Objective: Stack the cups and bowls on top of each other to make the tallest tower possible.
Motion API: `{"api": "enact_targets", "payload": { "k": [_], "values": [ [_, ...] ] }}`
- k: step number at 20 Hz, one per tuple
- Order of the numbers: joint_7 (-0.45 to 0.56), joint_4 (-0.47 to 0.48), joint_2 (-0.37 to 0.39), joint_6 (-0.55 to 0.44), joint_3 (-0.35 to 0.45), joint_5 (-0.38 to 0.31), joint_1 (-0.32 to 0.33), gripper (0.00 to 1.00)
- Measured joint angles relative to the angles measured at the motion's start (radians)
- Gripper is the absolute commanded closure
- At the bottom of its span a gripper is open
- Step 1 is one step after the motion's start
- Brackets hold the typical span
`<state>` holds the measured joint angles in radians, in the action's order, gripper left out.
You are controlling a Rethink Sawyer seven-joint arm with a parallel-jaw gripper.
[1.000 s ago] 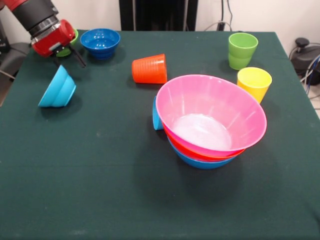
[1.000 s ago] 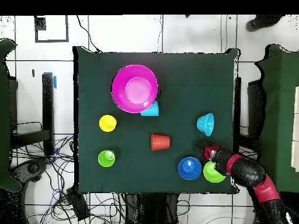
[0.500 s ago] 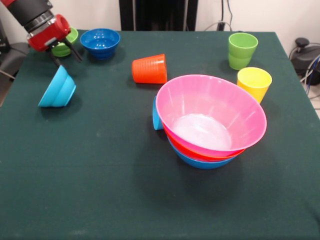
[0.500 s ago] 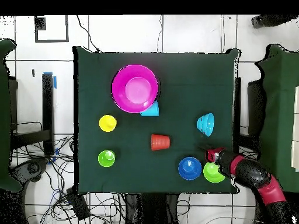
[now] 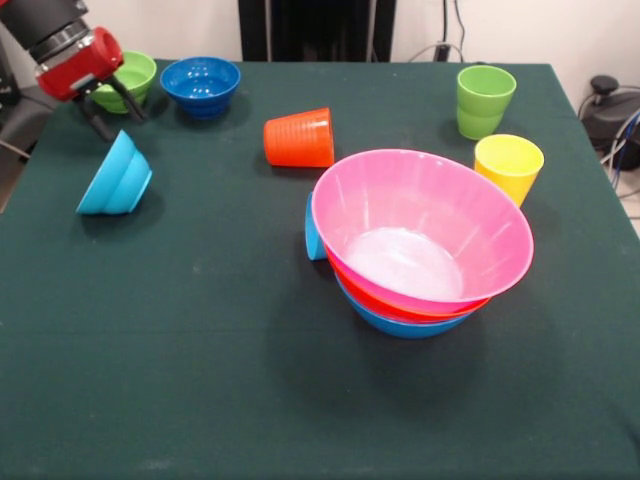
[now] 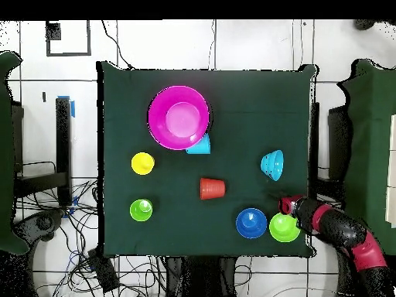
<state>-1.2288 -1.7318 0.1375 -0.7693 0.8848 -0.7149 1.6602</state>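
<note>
The tower [image 5: 420, 225] stands right of centre: pink bowl uppermost, orange bowl [image 5: 400, 308] under it, blue bowl [image 5: 400, 326] lowest. A light blue cup [image 5: 313, 228] lies against its left side. An orange cup [image 5: 300, 138] lies on its side. The green cup [image 5: 485, 100] and yellow cup [image 5: 508, 165] stand upright at the right. The small light blue bowl [image 5: 115, 178] rests tilted on its side. The dark blue bowl [image 5: 200, 85] and green bowl [image 5: 128, 78] sit at the far left. My gripper [image 5: 113, 112] is open and empty, between the light blue bowl and the green one; it also shows in the overhead view [image 6: 282, 203].
The dark green table [image 5: 200, 380] runs to its edges on both sides. A black pedestal [image 5: 315, 30] stands behind the far edge. Cables and equipment [image 5: 610, 110] lie off the right side. In the overhead view the arm [image 6: 340, 232] reaches in from the lower right.
My gripper has drawn back toward the table's far left corner, uncovering the green bowl. The cups and bowls have not moved.
</note>
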Motion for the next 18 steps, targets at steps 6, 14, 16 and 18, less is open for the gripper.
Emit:
{"api": "enact_targets", "payload": {
  "k": [6, 14, 16, 18],
  "values": [
    [0.02, 0.061, -0.004, -0.051, 0.019, 0.002, -0.002, 0.0],
    [0.077, 0.133, -0.036, -0.074, 0.045, 0.005, -0.002, 0.0],
    [0.087, 0.141, -0.044, -0.074, 0.051, 0.006, -0.002, 0.0],
    [0.088, 0.143, -0.049, -0.074, 0.055, 0.006, -0.002, 0.0]
  ]
}}
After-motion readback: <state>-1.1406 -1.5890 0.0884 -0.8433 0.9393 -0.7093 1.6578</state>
